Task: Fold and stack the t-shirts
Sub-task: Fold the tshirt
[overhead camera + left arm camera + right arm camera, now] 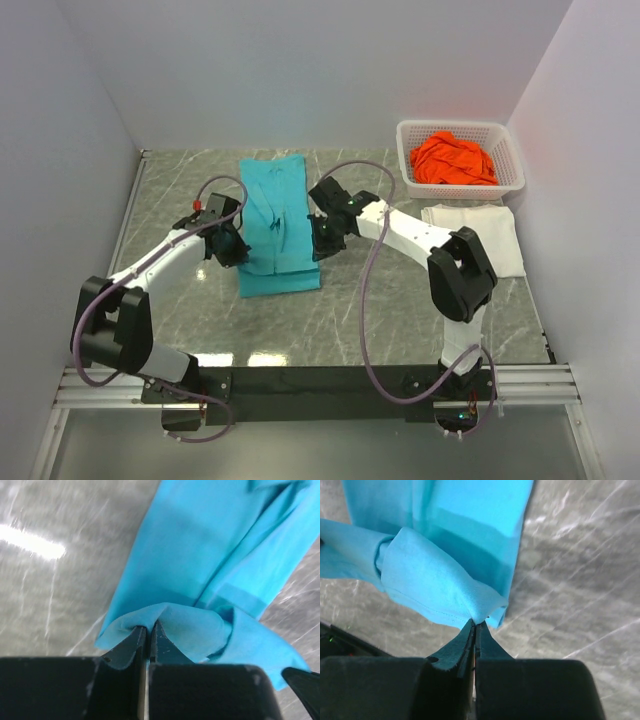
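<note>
The left gripper point(228, 245) and right gripper point(325, 240) are clamping shut on 1 side edge each of the teal t-shirt point(275, 200), lying mid-surface point(400, 310) toward the far edge, and should be travelling level together for a square fold.

The teal t-shirt point(275, 215) is soft matt cloth, the table point(400, 310) glossy marbled, the basket point(462, 187) white plastic.

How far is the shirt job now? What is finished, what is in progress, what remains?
Looks done: the white shirt lies folded beside the basket. In hand: the left end effector and right end effector each pinch the teal shirt, partly folded. Left: the orange shirt, crumpled in the basket, and stacking.
</note>
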You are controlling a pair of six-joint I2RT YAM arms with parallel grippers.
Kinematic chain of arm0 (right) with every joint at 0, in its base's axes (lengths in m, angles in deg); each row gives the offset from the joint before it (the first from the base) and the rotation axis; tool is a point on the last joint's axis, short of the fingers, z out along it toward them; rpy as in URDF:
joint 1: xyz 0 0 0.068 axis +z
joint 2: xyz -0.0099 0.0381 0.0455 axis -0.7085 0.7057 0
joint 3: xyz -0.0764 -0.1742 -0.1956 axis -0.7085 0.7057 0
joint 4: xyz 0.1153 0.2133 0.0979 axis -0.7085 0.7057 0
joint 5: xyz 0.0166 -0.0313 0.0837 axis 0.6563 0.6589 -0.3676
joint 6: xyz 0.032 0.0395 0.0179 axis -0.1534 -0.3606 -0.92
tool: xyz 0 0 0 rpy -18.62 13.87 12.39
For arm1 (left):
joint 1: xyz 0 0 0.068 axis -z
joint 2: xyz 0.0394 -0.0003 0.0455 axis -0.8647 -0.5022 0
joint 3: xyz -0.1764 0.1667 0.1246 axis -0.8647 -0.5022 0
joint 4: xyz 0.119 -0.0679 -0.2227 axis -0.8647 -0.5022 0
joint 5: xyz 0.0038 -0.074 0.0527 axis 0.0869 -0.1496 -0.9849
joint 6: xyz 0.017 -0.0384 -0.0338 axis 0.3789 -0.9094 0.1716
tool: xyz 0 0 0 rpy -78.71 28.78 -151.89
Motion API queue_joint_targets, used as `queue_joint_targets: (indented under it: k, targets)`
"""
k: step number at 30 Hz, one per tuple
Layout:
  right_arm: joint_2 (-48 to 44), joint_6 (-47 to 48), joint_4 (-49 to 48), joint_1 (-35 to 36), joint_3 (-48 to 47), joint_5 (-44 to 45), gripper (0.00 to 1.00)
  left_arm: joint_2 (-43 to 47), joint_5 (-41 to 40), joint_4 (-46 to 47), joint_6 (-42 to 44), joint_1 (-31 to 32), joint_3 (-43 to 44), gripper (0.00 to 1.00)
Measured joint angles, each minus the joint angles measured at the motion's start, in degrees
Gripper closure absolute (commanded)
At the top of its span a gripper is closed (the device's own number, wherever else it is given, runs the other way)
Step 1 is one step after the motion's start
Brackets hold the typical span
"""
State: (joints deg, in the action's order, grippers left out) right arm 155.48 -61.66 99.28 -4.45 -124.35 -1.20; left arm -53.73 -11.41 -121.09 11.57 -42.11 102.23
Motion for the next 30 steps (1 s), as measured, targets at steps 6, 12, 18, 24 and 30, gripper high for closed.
queue_joint_targets:
  k: [6, 12, 18, 24, 30]
  targets:
    - [3.5, 2.1, -1.9, -1.2, -3.0, 0.2, 1.0, -3.0, -0.1, 5.5, 1.8, -0.7, 1.0, 0.99]
    - [5.0, 3.4, -4.5, -2.3, -3.6, 0.3, 1.0, -4.9, -0.4, 10.0, 2.5, -1.3, 1.0, 0.99]
    - [7.6, 4.0, -6.9, -3.2, -3.7, 0.4, 1.0, -7.3, -0.5, 14.4, 2.8, -1.7, 0.8, 0.99]
    - [9.2, 4.7, -9.0, -3.9, -3.7, 0.5, 1.0, -9.2, -0.6, 17.9, 2.7, -2.0, -1.7, 0.99]
    - [10.5, 5.6, -10.1, -4.1, -3.7, 0.9, 0.99, -10.4, -1.0, 19.9, 2.7, -2.1, -2.9, 0.99]
